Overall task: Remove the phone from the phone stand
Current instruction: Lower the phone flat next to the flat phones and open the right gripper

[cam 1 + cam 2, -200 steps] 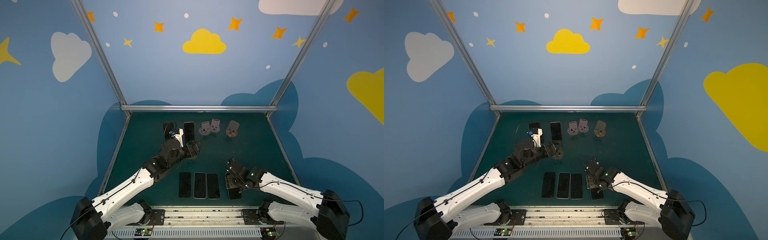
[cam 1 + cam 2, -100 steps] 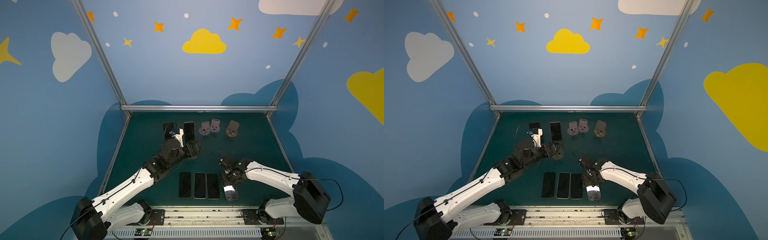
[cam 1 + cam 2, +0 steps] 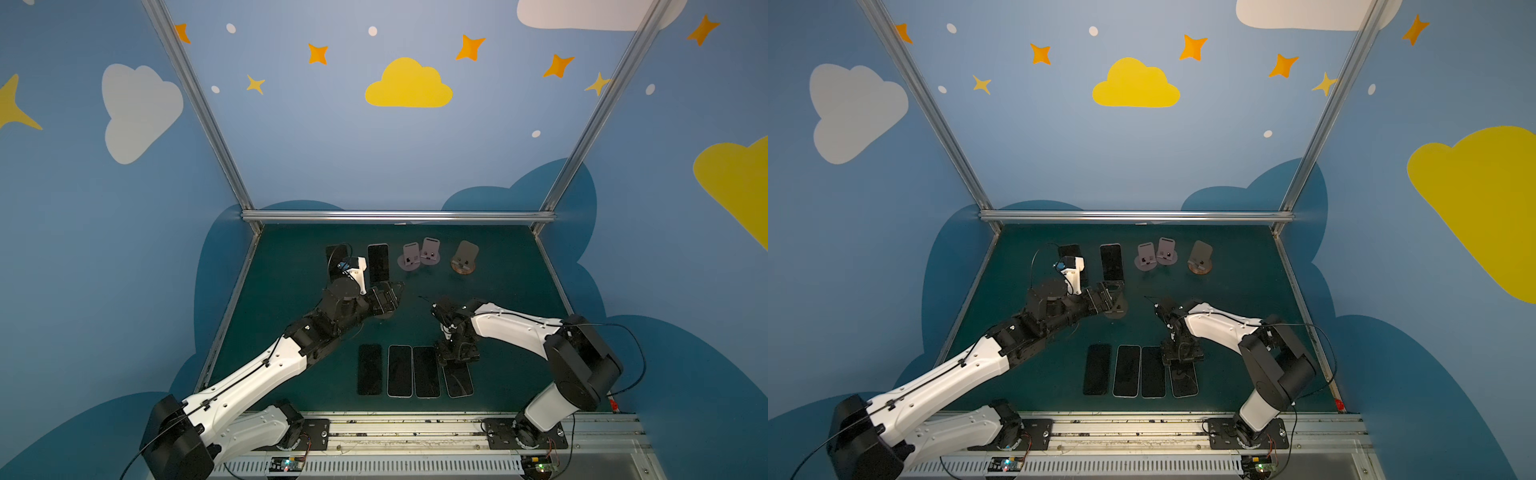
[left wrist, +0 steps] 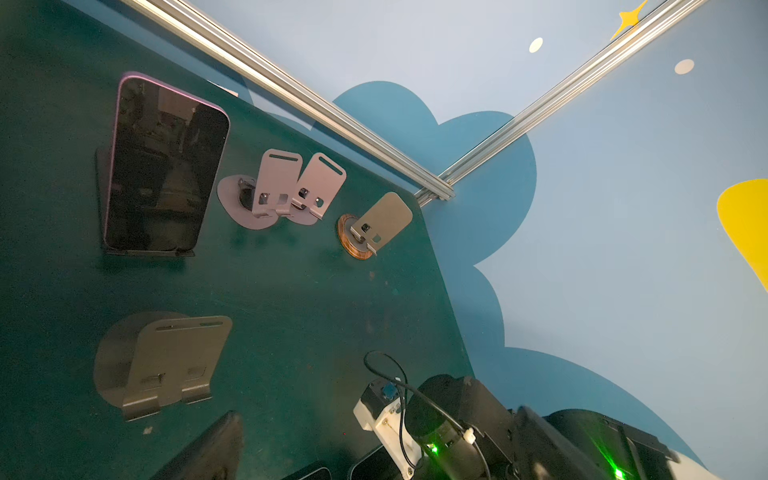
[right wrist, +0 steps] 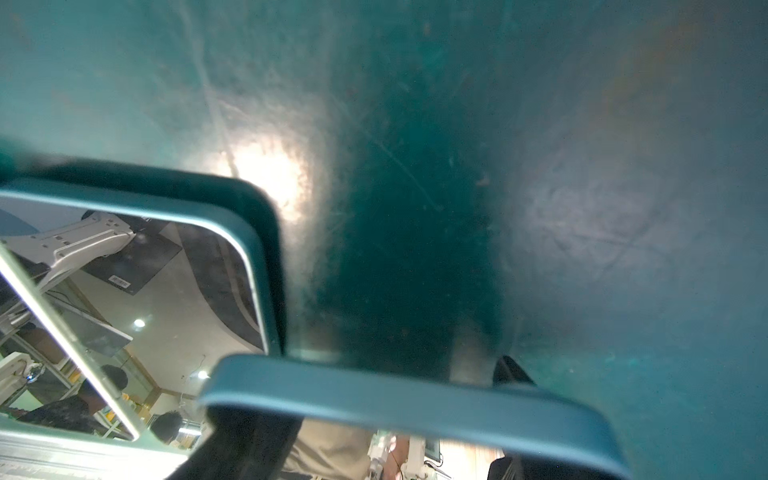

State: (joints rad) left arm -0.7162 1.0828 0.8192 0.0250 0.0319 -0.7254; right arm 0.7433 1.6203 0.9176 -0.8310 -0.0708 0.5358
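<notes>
My right gripper (image 3: 455,358) (image 3: 1179,356) points down, shut across the far end of a dark phone (image 3: 459,381) (image 3: 1184,382). That phone sits low on the green mat, slightly skewed, at the right end of a row of flat phones. In the right wrist view its teal edge (image 5: 395,399) spans my jaws. My left gripper (image 3: 388,296) (image 3: 1112,298) hangs open and empty over an empty dark phone stand (image 4: 166,361). At the back another phone (image 3: 378,262) (image 4: 162,166) leans on its stand, and one more (image 3: 333,254) is half hidden by my left wrist.
Three phones (image 3: 369,369) (image 3: 400,371) (image 3: 426,372) lie side by side near the front; the nearest (image 5: 124,311) is beside the held one. Two grey stands (image 3: 411,256) (image 3: 430,250) and a wood-based stand (image 3: 464,259) stand empty at the back. Aluminium rails (image 3: 397,216) edge the mat.
My right gripper moved the phone slightly left beside the row of flat phones, its elbow rising. The left arm stayed still.
</notes>
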